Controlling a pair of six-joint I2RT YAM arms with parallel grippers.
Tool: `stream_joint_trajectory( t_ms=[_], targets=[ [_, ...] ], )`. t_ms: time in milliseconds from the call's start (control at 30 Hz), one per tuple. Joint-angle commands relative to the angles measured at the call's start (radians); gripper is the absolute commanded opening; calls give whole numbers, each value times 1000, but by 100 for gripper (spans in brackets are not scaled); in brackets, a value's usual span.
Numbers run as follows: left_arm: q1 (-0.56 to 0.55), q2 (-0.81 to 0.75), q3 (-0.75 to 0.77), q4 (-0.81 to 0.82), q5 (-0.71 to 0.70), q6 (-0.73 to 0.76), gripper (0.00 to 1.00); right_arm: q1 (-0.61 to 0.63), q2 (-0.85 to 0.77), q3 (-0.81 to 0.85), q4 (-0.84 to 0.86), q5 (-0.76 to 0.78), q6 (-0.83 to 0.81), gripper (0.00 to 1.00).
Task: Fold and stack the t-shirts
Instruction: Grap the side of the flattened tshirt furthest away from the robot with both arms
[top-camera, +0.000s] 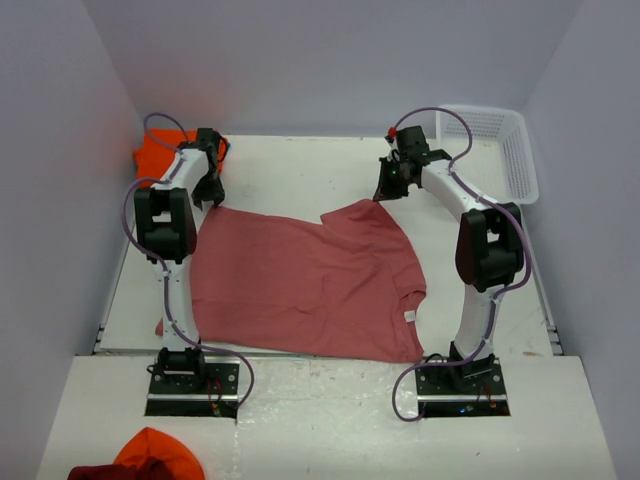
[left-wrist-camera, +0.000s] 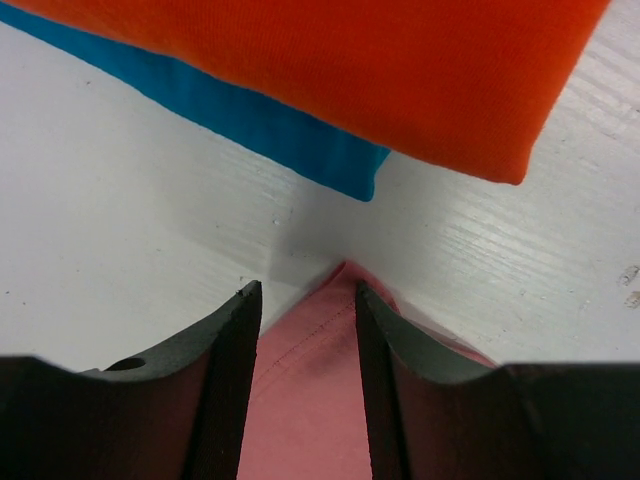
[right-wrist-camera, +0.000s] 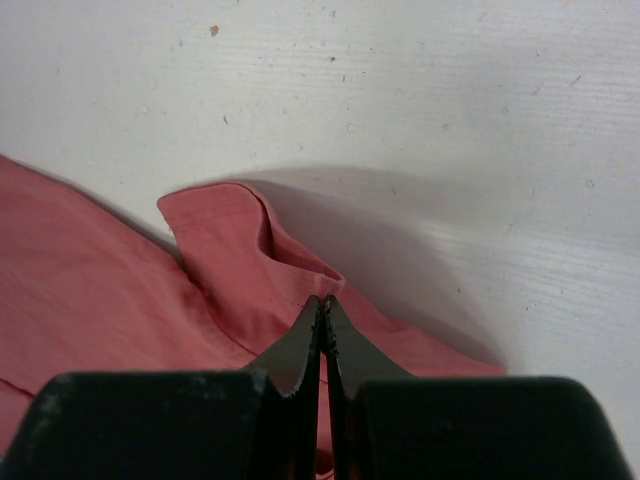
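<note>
The salmon-red t-shirt (top-camera: 300, 280) lies spread flat mid-table, its white tag (top-camera: 409, 316) at the near right. My left gripper (top-camera: 208, 192) is over its far left corner; in the left wrist view the gripper (left-wrist-camera: 300, 295) is open, with the shirt's corner (left-wrist-camera: 305, 380) between its fingers. My right gripper (top-camera: 385, 192) is at the shirt's far right sleeve; in the right wrist view it (right-wrist-camera: 323, 300) is shut on a raised fold of the salmon-red shirt (right-wrist-camera: 230, 260). A folded orange t-shirt (top-camera: 160, 152) (left-wrist-camera: 400, 70) lies on a teal-blue one (left-wrist-camera: 270, 125) at the far left.
A white lattice basket (top-camera: 505, 150) stands at the far right corner. Loose orange and dark red cloth (top-camera: 145, 460) lies on the near platform, bottom left. Walls close in the table on the left, right and back.
</note>
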Motion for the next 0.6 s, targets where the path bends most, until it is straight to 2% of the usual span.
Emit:
stream_joint_trajectory(
  t_ms=[0, 233, 567],
  targets=[
    [6, -6, -14, 42, 89, 7, 45, 2, -9, 14, 7, -16, -15, 0],
    [6, -43, -80, 98, 116, -7, 42, 2, -6, 15, 5, -14, -13, 0],
    [30, -75, -72, 102, 118, -13, 42, 2, -9, 14, 0, -16, -15, 0]
  ],
)
